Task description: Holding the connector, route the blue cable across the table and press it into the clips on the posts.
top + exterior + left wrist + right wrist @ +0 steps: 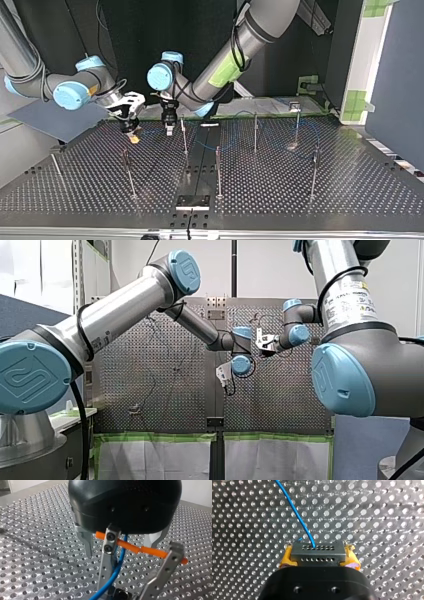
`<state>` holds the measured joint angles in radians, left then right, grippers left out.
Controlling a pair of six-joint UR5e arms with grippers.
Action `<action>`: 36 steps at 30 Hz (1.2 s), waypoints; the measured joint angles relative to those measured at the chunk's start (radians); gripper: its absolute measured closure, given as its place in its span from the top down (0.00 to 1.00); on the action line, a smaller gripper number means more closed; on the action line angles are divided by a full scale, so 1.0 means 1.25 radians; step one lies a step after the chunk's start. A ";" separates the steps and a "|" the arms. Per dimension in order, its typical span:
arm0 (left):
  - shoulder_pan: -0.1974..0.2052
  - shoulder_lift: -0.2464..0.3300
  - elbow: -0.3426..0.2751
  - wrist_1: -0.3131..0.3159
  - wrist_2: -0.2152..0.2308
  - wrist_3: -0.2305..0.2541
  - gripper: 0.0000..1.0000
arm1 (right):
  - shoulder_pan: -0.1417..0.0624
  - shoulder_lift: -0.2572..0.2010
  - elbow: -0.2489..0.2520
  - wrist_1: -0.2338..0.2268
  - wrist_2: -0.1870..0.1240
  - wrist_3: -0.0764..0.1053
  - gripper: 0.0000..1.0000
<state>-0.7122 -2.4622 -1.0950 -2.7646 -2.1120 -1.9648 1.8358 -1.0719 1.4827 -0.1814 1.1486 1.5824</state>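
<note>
Working over a perforated metal table (350, 190) studded with thin upright posts (255, 132). Reaching in with both arms, left of centre in the top view. Clamping with my right gripper (133, 136), yellow pads (286, 558) clenched on either end of the connector (317, 553): a dark grey rectangular block with two rows of small holes across its face, held low over the table. Hanging my left gripper (120, 550) just beside it, metal fingers (87, 542) spread wide, grasping nothing, straddling a slim screwed bracket (109, 545) and an orange rod (130, 547). Trailing from one upper hole of the connector, a thin glossy blue cable (297, 515), curving away over the table. Passing too between the left fingers, beside the bracket.
</note>
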 joint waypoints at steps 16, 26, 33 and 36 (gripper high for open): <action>-0.002 0.001 0.000 -0.006 0.011 -0.007 0.22 | -0.001 -0.007 0.000 -0.002 -0.073 0.004 0.00; -0.001 0.002 0.001 0.012 0.004 -0.028 0.00 | -0.004 -0.007 0.000 -0.004 -0.072 0.020 0.00; -0.001 0.006 0.017 -0.014 -0.017 -0.028 0.00 | -0.005 -0.025 0.000 -0.003 -0.069 0.038 0.00; -0.005 0.010 0.027 -0.028 -0.019 -0.025 0.00 | -0.005 -0.048 0.000 -0.004 -0.068 0.060 0.00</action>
<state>-0.7187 -2.4501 -1.0614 -2.7997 -2.1361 -1.9955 1.8294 -1.1323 1.4827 -0.1865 1.0633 1.6569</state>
